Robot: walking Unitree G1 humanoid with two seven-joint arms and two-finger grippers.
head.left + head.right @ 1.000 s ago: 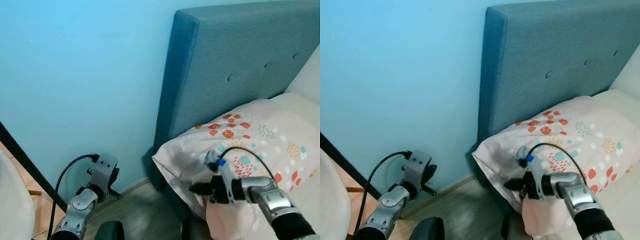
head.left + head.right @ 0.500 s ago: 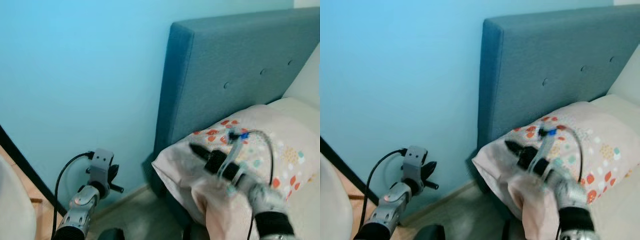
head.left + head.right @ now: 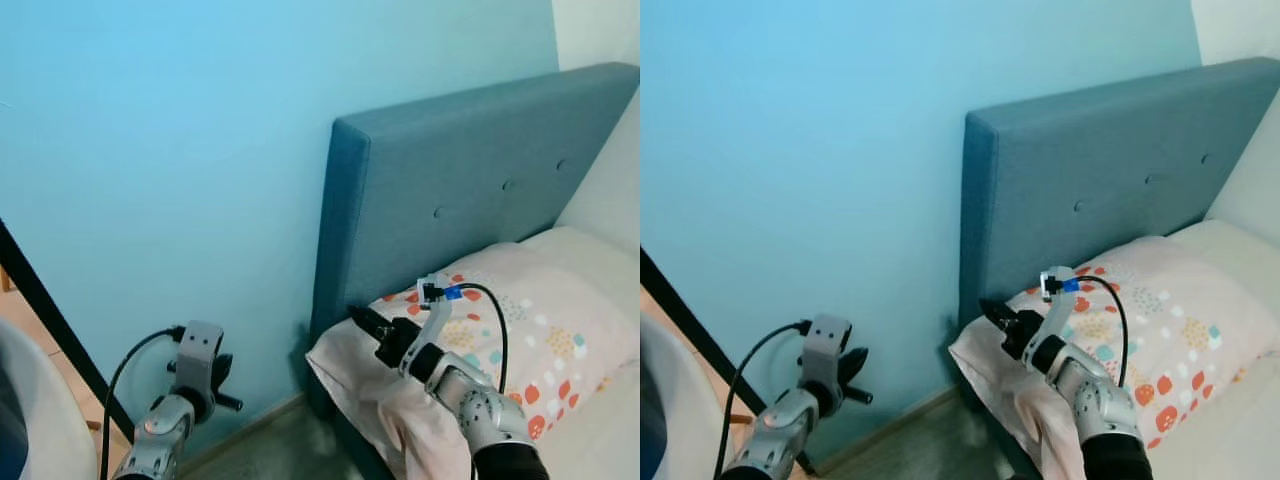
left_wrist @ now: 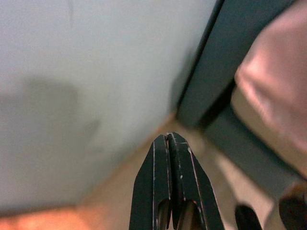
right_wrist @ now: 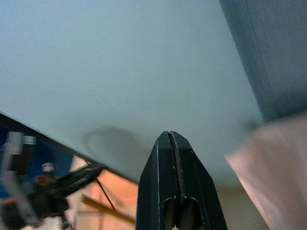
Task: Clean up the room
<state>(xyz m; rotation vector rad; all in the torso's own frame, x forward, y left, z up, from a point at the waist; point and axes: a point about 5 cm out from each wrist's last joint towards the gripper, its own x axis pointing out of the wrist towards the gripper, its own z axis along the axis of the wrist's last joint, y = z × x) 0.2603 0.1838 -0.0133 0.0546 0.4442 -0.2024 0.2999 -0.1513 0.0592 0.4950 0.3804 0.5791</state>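
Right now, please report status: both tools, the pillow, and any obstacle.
Right tool shut, empty, over pillow corner near headboard. Left tool shut, empty, low beside blue wall. Pillow lies on bed, ungripped. No obstacle seen.

A plain light-blue wall [image 3: 170, 140] takes up the left and upper part of the head views; a dark diagonal strip [image 3: 50, 330] crosses its lower left; a pale rounded shape [image 3: 40, 420], unclear what, sits at the bottom left corner; a teal upholstered headboard [image 3: 450, 180] with small tufted buttons stands upright against the wall, its left edge casting a shadow down the wall; a white wall stands beside the headboard at its right end; the wood-toned floor [image 3: 270, 450] shows between the wall and the headboard's foot, with a pale skirting line along the base of the wall.
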